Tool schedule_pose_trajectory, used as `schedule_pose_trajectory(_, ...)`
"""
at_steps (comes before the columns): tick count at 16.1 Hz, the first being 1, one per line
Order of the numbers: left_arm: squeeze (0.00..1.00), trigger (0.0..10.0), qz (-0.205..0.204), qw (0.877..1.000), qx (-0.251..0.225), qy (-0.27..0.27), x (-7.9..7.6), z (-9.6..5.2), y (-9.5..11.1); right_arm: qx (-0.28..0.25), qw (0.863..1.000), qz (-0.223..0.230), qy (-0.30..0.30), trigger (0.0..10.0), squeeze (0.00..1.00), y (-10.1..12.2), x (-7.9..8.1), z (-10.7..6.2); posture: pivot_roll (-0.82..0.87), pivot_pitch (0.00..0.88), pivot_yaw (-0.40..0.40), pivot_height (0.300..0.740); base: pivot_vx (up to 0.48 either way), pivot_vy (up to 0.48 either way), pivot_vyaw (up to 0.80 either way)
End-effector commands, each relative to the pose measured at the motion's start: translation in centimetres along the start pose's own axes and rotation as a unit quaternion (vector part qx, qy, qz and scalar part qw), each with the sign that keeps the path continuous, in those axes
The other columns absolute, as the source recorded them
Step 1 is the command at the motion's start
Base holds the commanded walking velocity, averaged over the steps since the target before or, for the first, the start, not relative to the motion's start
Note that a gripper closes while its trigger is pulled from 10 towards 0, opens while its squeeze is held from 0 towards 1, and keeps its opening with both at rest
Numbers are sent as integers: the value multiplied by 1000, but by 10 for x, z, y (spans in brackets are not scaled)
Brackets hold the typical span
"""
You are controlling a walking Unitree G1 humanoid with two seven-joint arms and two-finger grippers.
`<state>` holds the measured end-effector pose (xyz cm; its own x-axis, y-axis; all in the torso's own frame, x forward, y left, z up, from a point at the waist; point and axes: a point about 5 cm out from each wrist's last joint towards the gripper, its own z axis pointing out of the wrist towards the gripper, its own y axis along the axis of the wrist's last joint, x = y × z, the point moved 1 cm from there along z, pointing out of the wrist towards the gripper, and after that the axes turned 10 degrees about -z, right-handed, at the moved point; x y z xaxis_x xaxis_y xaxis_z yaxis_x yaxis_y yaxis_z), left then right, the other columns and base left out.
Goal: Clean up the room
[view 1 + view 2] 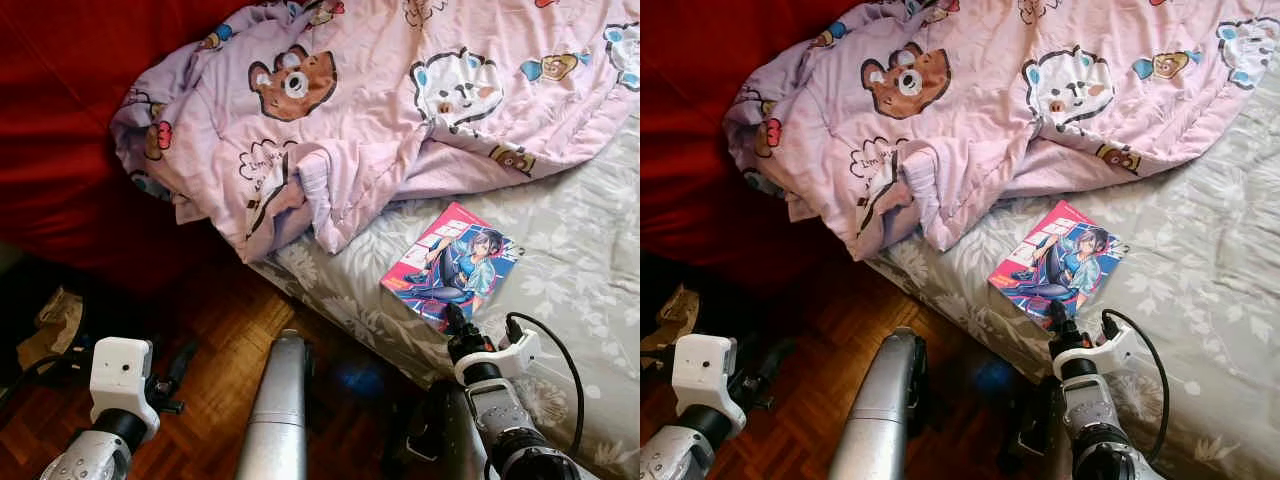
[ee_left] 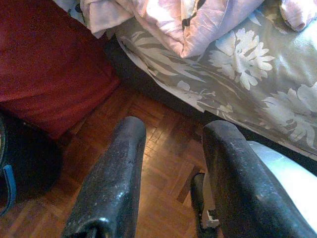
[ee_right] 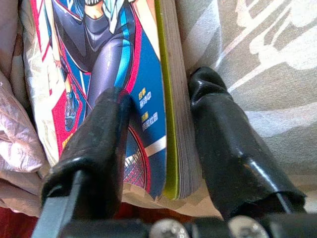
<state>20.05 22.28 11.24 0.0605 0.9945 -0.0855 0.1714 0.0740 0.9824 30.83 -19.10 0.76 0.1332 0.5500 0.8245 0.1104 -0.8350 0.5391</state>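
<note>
A comic book [image 1: 455,265] with a colourful drawn figure on its cover lies flat on the grey floral bed sheet [image 1: 580,260], near the mattress edge. My right gripper [image 1: 455,318] is at the book's near end. In the right wrist view the gripper [image 3: 161,91] is open: one finger rests over the cover [image 3: 124,74], the other lies on the sheet beside the page edge. My left gripper [image 2: 176,129] is held high over the parquet floor [image 2: 158,148], open with nothing between its fingers. A crumpled pink blanket [image 1: 380,100] with bear prints lies beyond the book.
A red cloth [image 1: 60,120] covers the area left of the bed. The blanket's corner droops over the mattress edge toward the wooden floor [image 1: 220,340]. A crumpled brown item [image 1: 55,315] and a dark bag [image 2: 25,163] lie on the floor at the left.
</note>
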Motion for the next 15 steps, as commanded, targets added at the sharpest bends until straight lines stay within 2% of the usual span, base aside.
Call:
schedule_pose_trajectory(1,0,10000,1,1000,21,12,7,-6,-7,38,999,20,-4,0,0,-24,-4,-8,349,522,200,605,0,0,0)
schedule_pose_trajectory(10,0,10000,-3,1000,19,13,2,4,-12,29,999,5,20,0,0,-19,3,-5,310,497,175,605,0,0,0)
schedule_pose_trajectory(13,0,10000,-8,1000,10,16,2,14,-14,3,1000,-6,30,0,0,-13,7,-2,276,465,150,605,0,0,0)
schedule_pose_trajectory(15,0,10000,-12,1000,-11,18,2,32,-9,-11,997,-36,69,0,0,-11,16,0,236,420,120,605,0,0,0)
